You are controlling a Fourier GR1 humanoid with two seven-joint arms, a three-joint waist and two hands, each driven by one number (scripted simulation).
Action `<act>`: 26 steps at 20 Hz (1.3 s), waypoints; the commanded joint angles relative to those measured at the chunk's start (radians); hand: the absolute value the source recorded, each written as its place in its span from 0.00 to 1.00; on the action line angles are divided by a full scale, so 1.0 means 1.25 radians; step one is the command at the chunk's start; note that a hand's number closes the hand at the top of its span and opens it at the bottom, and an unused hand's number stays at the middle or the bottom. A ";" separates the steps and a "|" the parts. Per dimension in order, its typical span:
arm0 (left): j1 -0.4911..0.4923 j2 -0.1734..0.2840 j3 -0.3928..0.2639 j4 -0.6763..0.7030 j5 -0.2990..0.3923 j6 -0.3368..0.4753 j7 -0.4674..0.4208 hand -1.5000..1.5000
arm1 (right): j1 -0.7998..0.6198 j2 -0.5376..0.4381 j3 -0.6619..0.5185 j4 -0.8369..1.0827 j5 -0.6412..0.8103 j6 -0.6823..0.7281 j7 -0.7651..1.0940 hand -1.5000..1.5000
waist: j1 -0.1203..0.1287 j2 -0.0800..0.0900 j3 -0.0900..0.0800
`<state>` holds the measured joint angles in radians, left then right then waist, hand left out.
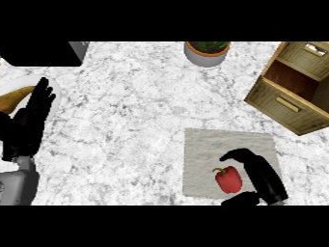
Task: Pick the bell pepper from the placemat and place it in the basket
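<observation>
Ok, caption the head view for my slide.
Right hand curled beside red bell pepper on grey placemat; woven wicker basket waits nearby, left hand resting open.

No legible text in view.

I checked every surface from my head view and can read no word, label, brand, number or sign. The basket (300,87) at upper right carries only pale rectangular handle plates, blank as far as I can tell. My left forearm (8,189) at lower left shows a small dark marking on its grey casing; too small to read. The placemat (227,144) at lower centre-right is plain grey.
</observation>
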<state>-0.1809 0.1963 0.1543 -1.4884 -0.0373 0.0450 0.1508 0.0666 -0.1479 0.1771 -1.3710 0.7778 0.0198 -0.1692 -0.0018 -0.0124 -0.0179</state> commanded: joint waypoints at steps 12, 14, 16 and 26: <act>-0.028 -0.003 -0.001 0.015 -0.004 0.002 0.011 0.50 | -0.077 0.113 0.056 0.095 0.022 -0.022 0.104 1.00 | 0.012 0.013 0.014; -0.023 0.007 0.006 0.009 0.014 -0.019 0.014 0.50 | -0.123 0.114 0.082 0.098 0.015 -0.053 0.228 1.00 | 0.024 0.015 0.014; -0.034 0.000 -0.013 -0.001 -0.001 -0.012 0.027 0.50 | -0.182 0.114 0.104 0.089 -0.011 -0.042 0.358 1.00 | 0.037 0.015 0.015; -0.028 -0.009 -0.005 0.010 -0.007 0.005 0.011 0.50 | -0.292 0.118 0.223 0.026 -0.279 -0.418 0.344 1.00 | 0.019 0.010 0.016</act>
<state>-0.2270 0.1825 0.1429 -1.4605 -0.0499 0.0529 0.1615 -0.2502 -0.0108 0.4199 -1.2804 0.5231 -0.3680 0.2639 0.0257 0.0024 -0.0017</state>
